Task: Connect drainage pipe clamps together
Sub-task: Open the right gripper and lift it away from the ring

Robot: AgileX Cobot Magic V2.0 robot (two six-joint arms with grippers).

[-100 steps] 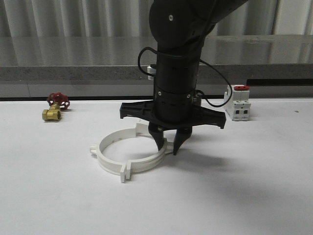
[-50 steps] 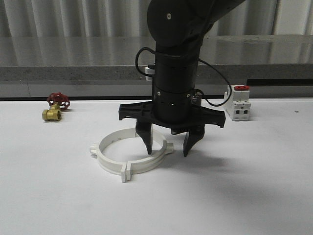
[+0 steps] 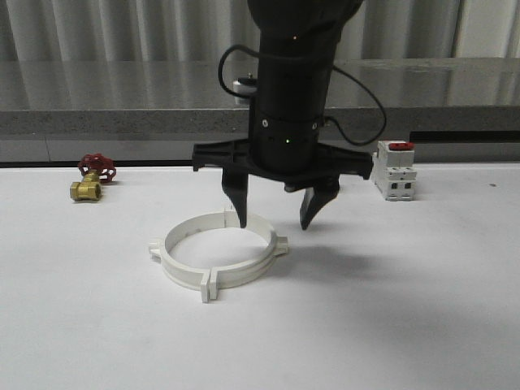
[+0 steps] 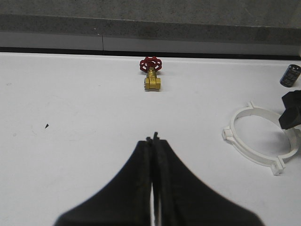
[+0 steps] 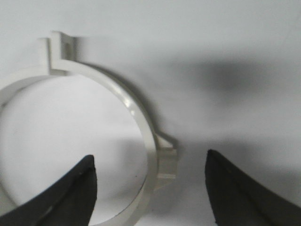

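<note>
The drainage pipe clamps (image 3: 216, 258) lie on the white table as one closed white ring with flanges at its sides, seen also from the left wrist (image 4: 256, 135) and right wrist (image 5: 141, 122). My right gripper (image 3: 276, 213) hangs open just above the ring's right rim, one finger over the inside, the other outside, holding nothing. In the right wrist view the right gripper (image 5: 150, 188) straddles the rim near a side flange without touching it. My left gripper (image 4: 154, 139) is shut and empty, over bare table well to the ring's left.
A brass valve with a red handwheel (image 3: 92, 178) sits at the back left of the table. A white switch block with a red top (image 3: 396, 170) stands at the back right. A grey ledge (image 3: 122, 122) runs behind the table.
My right gripper opened wide, let go of the ring's right rim and rose clear of it. The ring stays flat on the table.
</note>
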